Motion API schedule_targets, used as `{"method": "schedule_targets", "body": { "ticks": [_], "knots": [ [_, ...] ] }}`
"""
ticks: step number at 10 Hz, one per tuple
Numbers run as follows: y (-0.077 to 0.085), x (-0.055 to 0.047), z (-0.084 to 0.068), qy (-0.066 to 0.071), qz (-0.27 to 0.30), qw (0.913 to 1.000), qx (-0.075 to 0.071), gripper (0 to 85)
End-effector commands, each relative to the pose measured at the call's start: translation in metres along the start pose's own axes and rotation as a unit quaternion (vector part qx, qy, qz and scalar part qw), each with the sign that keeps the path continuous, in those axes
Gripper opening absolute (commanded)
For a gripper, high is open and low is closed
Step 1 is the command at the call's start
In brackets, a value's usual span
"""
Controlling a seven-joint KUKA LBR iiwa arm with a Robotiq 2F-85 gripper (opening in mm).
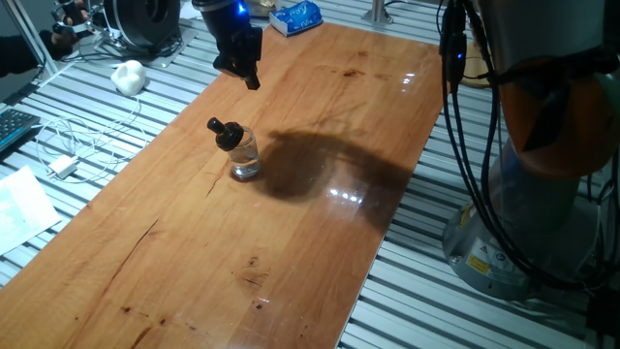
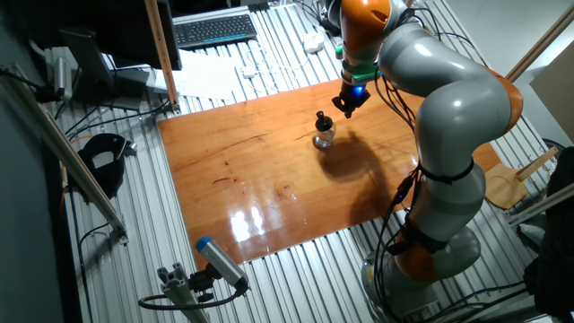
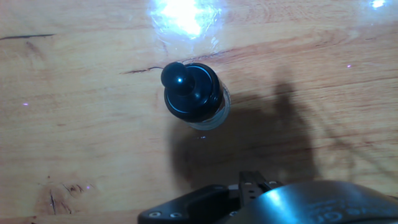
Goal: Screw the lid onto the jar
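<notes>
The clear glass jar stands upright on the wooden table, left of its middle. The black lid rests on the jar's mouth, tilted, with its knob leaning to the upper left. My gripper hangs in the air above and behind the jar, apart from it, empty, with its jaws shut. In the other fixed view the gripper is up and to the right of the jar. In the hand view the lid covers most of the jar from above.
A blue box lies at the table's far end. A white lump, cables and paper lie on the ribbed bench to the left. The robot base stands to the right. A keyboard lies to the left of the table.
</notes>
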State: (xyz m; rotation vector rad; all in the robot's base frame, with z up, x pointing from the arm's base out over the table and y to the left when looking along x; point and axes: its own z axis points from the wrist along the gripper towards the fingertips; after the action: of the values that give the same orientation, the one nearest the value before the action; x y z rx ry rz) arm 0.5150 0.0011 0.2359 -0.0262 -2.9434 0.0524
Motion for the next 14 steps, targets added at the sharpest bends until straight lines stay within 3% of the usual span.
{"method": "schedule_targets", "body": {
  "ticks": [1,4,5,6,10,11,12,13,14],
  "knots": [
    [-0.0001,0.0,0.0,0.001,-0.001,1.0,0.0,0.0],
    [-0.0001,0.0,0.0,-0.015,0.004,0.9999,-0.005,0.0],
    [-0.0001,0.0,0.0,-0.02,0.009,0.9996,-0.018,0.0],
    [-0.0001,0.0,0.0,-0.022,0.013,0.9995,-0.019,0.0],
    [-0.0001,0.0,0.0,-0.01,0.018,0.9998,-0.007,0.0],
    [-0.0001,0.0,0.0,-0.005,0.019,0.9998,0.007,0.0],
    [-0.0001,0.0,0.0,0.0,0.017,0.9998,0.008,0.0],
    [-0.0001,0.0,0.0,-0.024,0.022,0.9994,0.012,0.0],
    [-0.0001,0.0,0.0,-0.032,0.016,0.999,0.027,0.0]
  ]
}}
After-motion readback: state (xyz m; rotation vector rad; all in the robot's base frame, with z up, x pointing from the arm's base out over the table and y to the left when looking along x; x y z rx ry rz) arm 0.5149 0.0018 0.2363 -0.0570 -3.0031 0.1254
